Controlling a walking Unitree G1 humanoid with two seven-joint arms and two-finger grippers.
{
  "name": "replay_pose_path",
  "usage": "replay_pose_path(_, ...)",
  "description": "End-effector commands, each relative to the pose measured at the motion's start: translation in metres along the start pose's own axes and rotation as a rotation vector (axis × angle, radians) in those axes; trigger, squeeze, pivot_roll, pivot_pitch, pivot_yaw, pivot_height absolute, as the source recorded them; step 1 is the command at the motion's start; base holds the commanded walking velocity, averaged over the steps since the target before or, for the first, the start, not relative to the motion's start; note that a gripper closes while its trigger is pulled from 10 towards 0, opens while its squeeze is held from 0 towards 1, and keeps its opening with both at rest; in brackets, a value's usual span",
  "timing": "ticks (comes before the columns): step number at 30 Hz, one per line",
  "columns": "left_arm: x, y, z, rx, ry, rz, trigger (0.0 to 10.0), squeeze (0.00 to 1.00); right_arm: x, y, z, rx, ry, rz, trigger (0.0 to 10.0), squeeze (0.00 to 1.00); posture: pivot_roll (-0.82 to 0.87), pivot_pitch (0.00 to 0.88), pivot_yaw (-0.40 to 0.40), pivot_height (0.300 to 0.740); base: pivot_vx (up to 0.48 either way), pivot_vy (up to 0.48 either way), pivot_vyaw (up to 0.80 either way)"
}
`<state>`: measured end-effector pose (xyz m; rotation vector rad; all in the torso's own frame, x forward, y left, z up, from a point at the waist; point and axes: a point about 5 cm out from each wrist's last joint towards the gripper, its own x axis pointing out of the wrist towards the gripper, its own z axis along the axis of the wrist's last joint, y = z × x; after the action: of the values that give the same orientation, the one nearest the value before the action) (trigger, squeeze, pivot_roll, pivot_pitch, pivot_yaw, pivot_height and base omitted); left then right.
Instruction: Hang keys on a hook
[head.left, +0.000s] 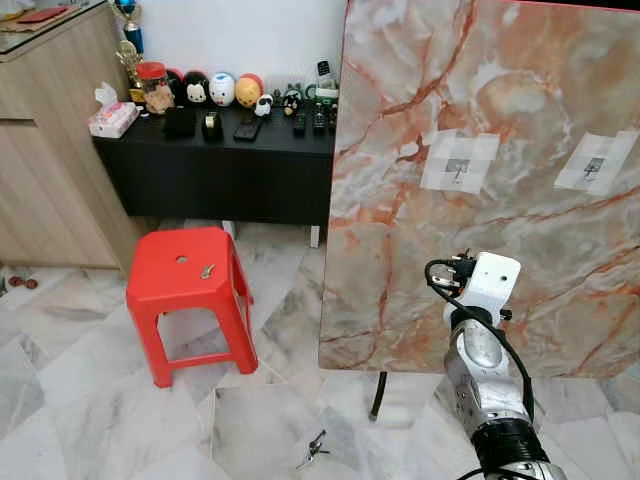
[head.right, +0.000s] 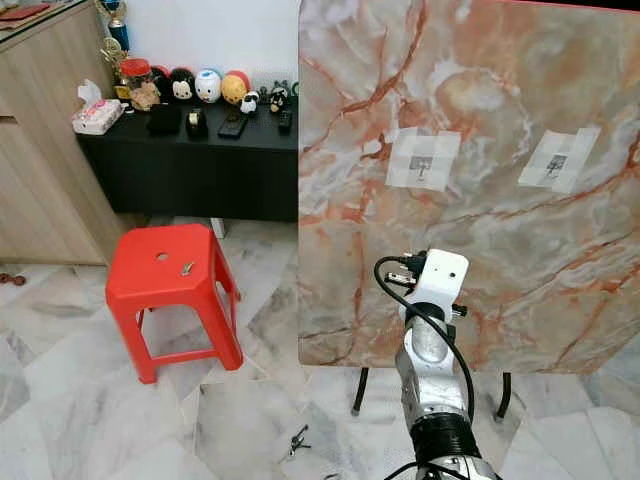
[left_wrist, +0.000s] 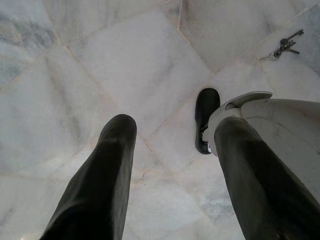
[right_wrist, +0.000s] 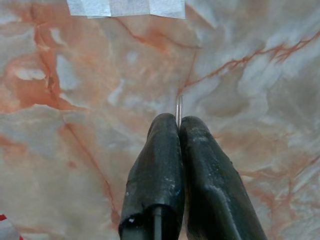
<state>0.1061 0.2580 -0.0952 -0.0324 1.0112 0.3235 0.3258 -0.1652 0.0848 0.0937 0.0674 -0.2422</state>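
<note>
Between the right gripper's pressed-together jaws, a thin metal sliver pokes toward the marble board.

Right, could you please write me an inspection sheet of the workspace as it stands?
Surface: upright marble board on stand; marble floor tiles.
Job's things: two taped hooks bare; one key bunch on floor; another key on red stool.
Clutter: figurines, remotes, tissue box on black sideboard.
Grippers: right gripper shut on thin metal sliver, facing board; left gripper open, pointing at floor.
Cables: black cable at right wrist.
Surroundings: wooden cabinet, white wall.
</note>
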Motion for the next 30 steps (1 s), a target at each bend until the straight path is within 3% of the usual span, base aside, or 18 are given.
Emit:
replay_pose_path(1,-0.001,0.002,-0.003,-0.010,0.008,0.004,10.0,0.00,0.001,0.003,0.006,0.009,-0.019,0.010,10.0,0.00,0.00,0.000,-0.079,0.740,0.000,0.000,0.00)
replay_pose_path(10,-0.001,0.005,-0.002,-0.015,0.010,0.009,10.0,0.00,0.000,0.007,0.004,0.013,-0.011,0.024,10.0,0.00,0.00,0.000,-0.081,0.740,0.000,0.000,0.00)
replay_pose_path(24,0.000,0.011,0.004,-0.027,0.000,0.014,10.0,0.00,-0.001,0.007,0.003,0.011,-0.006,0.028,10.0,0.00,0.00,0.000,-0.085,0.740,0.294,0.000,0.00)
replay_pose_path(30,0.000,0.000,-0.002,-0.028,0.009,0.001,10.0,0.00,-0.002,0.008,0.000,0.013,0.005,0.028,10.0,0.00,0.01,0.000,-0.087,0.740,0.045,0.000,0.00)
